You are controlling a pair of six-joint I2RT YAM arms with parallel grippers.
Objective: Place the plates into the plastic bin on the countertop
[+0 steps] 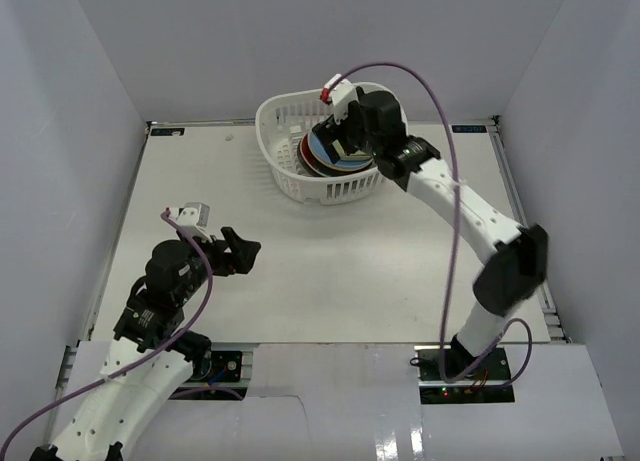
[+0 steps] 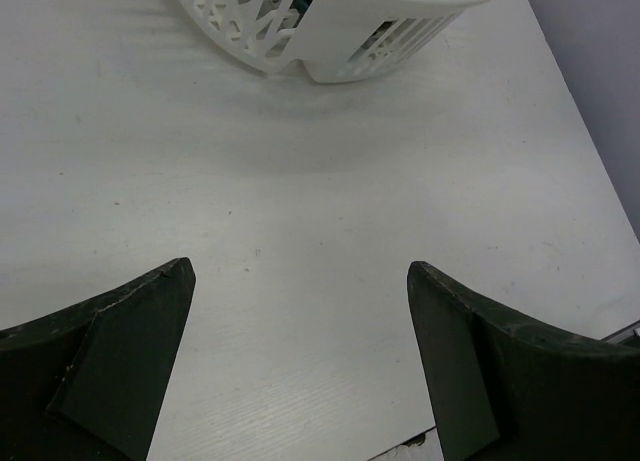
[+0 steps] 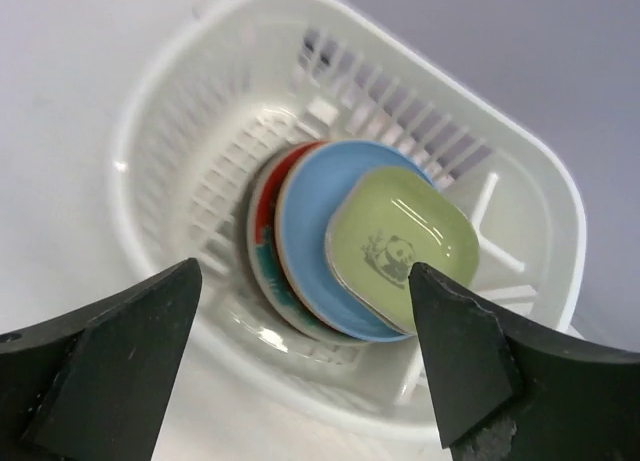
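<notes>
plain white walls close the scene on three sides: the left wall [image 1: 70, 101], the back wall [image 1: 320, 41] and the right wall [image 1: 590, 131]. in the right wrist view a wall shows only as a grey-lilac blur; which one, i cannot tell. a dark label [image 1: 167, 132] sits at the far left corner, a strip with blue print [image 1: 468, 129] at the far right. a metal rail [image 1: 527, 231] runs along the right side. white cover panels [image 1: 330, 381] lie across the near edge, meeting at seams.
</notes>
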